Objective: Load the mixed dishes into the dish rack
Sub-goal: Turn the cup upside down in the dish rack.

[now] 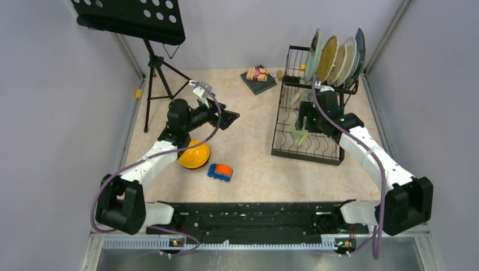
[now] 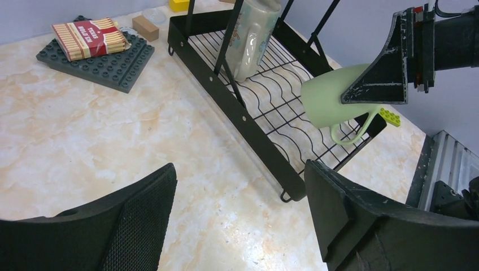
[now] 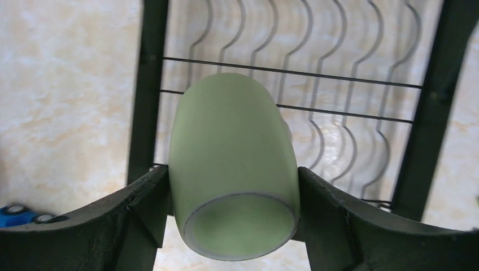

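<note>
**Pale green mug held over dish rack by R arm**

The pale green mug [image 3: 231,130] is clamped btwn the two fingers of the R gripper [image 3: 233,180], one finger pressed on each side of its body. Its open mouth faces the wrist cam. The mug is tilted, handle on the lower side, over the near part of the wavy wire base of the dish rack [image 1: 305,156]. Can't tell if it touches the wires.

Further along the same base stands the beige mug [image 2: 251,39], just beside an upright black post. In the rack's raised upper tier, the plates [image 1: 333,56] stand on edge in a row: mint-green at the left end, dark teal at the right end, yellowish & cream btwn them. The rack sits on the right half of the marbled table [image 1: 248,141].

Well apart, on the left half, the orange-yellow bowl [image 1: 195,155] stands upright on the table, partly hidden under the L arm. The L gripper [image 2: 240,172] hovers over bare table, aimed toward the rack, w/ fingers spread wide & nothing btwn them.

Just right of the bowl is a small blue-and-orange toy car [image 1: 220,171]. At the back, near the rack's far left corner, a striped packet [image 2: 90,36] lies on a dark studded mat [image 2: 113,68]. A black perforated music stand [image 1: 135,17] on a tripod is at back left.
</note>
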You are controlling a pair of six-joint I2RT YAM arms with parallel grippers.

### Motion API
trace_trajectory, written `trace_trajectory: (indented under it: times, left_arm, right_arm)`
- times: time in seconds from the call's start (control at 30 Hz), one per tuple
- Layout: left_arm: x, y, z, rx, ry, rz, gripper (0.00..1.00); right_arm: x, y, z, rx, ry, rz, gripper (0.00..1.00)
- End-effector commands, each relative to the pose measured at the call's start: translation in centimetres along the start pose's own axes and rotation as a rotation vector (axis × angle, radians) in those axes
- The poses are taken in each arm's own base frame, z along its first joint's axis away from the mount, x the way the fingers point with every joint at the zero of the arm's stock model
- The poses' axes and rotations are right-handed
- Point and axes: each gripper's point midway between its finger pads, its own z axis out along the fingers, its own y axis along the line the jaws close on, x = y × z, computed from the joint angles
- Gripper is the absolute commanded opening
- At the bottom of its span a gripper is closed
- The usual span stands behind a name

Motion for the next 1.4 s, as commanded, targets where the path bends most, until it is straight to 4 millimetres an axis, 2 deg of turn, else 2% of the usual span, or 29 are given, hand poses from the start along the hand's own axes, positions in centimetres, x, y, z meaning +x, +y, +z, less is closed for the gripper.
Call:
trace_trajectory:
  times: [0.0,0.2,0.5,0.9,1.07,1.13,1.23,1.37]
  left_arm:
    - [-2.6,-0.7,-0.4,-0.005,-0.06,0.052,0.87]
    - [-2.4,-0.9,-0.5,-0.001,-0.056,0.046,0.87]
    - [-2.8,-0.7,-1.0,-0.031,-0.07,0.062,0.92]
    - [-2.4,-0.5,-1.1,-0.04,-0.058,0.062,0.96]
    - [-2.5,-0.5,-1.2,-0.042,-0.062,0.073,0.97]
    - [-2.4,-0.5,-1.3,-0.041,-0.064,0.078,0.97]
    - [-2.3,-0.5,-1.3,-0.041,-0.062,0.077,0.97]
    - [-2.3,-0.5,-1.3,-0.04,-0.061,0.074,0.98]
  right_arm:
    - [-3.7,-2.6,-1.4,0.097,-0.101,0.008,0.0]
    - [-3.8,-5.6,-0.5,0.227,-0.056,-0.025,0.0]
    - [-3.7,-8.3,1.3,0.329,0.001,-0.066,0.0]
    - [-2.3,-9.8,4.3,0.364,0.066,-0.051,0.0]
    - [-1.9,-10.1,4.9,0.367,0.081,-0.043,0.21]
    - [-2.0,-10.1,4.8,0.368,0.077,-0.045,0.33]
    - [-2.2,-10.2,4.5,0.373,0.06,-0.05,0.42]
    - [-2.6,-10.3,4.1,0.374,0.045,-0.054,0.48]
